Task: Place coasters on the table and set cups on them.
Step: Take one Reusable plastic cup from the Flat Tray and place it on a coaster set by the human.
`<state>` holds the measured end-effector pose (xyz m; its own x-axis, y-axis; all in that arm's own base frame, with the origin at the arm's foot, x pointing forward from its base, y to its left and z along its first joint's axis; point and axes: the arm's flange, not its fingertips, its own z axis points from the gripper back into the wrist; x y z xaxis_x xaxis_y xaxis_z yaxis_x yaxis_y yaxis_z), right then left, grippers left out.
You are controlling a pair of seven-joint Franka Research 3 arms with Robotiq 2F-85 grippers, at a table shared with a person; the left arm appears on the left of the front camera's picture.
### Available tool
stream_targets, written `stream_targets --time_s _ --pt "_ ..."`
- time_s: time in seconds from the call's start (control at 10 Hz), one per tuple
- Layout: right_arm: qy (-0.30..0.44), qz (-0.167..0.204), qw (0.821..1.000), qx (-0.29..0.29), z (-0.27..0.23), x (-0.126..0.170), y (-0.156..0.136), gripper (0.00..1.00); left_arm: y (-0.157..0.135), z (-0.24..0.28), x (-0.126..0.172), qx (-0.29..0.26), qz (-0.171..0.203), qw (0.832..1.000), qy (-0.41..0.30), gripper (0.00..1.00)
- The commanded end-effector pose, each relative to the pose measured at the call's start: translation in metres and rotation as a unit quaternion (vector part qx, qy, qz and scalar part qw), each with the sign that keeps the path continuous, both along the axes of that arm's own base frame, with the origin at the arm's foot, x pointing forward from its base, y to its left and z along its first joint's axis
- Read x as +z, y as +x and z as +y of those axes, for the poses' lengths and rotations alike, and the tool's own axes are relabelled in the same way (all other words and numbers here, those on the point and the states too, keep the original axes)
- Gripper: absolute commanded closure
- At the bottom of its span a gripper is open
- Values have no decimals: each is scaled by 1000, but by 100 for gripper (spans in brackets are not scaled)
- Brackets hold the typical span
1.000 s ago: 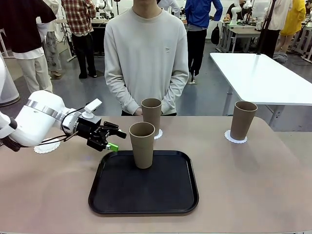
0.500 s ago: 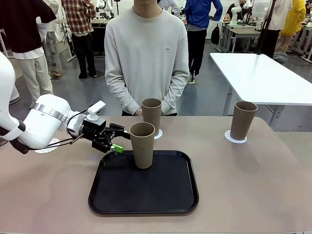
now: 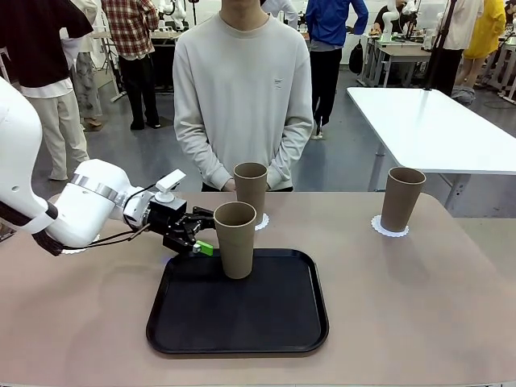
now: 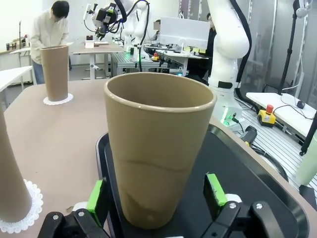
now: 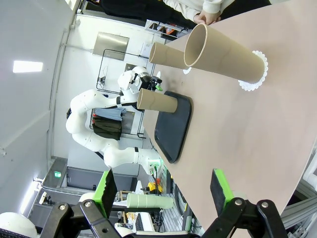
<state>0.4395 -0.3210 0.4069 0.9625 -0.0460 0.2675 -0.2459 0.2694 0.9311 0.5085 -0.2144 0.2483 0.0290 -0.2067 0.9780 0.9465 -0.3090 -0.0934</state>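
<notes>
The open left hand (image 4: 157, 198) is just short of the upright tall tan paper cup (image 4: 158, 153) on the black square tray (image 3: 242, 322), not yet gripping.

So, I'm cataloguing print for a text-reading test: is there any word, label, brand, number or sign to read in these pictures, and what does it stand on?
None can be read.
Small dark mark on the chest of the person's pale grey sweatshirt: too small to read.
The tall tan paper cups, the white lacy paper coasters and the black rounded-square tray: plain, no print.
</notes>
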Motion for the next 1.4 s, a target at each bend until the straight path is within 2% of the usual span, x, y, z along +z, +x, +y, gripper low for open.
stream_targets --time_s 0.0,0.4,0.5,0.6,0.7,0.8,0.9,1.0,1.2,1.3 --pt "1 -3 1000 -5 2 1 0 0 6 -11 -4 -15 -9 1000 -10 0" --pt "1 -3 1000 -5 2 1 0 0 5 -37 -12 -52 -2 999 -12 0" --pt "1 -3 1000 -5 2 1 0 0 3 -46 -16 -73 12 997 -10 0" --pt "1 -3 1000 -5 2 1 0 0 1 -50 -17 -80 5 997 -11 0" --pt "1 -3 1000 -5 2 1 0 0 0 -50 -17 -94 -9 995 -21 13" --pt "1 -3 1000 -5 2 1 0 0 -1 -50 -16 -95 -9 995 -17 60" --pt "1 -3 1000 -5 2 1 0 0 -1 -47 -14 -90 -11 996 -20 73" --pt "1 -3 1000 -5 2 1 0 0 -3 -46 -13 -91 -12 996 -17 100" --pt "1 -3 1000 -5 2 1 0 0 -7 -43 -9 -85 -15 996 -8 100" --pt "1 -3 1000 -5 2 1 0 0 -14 -44 -1 -65 20 998 8 100"
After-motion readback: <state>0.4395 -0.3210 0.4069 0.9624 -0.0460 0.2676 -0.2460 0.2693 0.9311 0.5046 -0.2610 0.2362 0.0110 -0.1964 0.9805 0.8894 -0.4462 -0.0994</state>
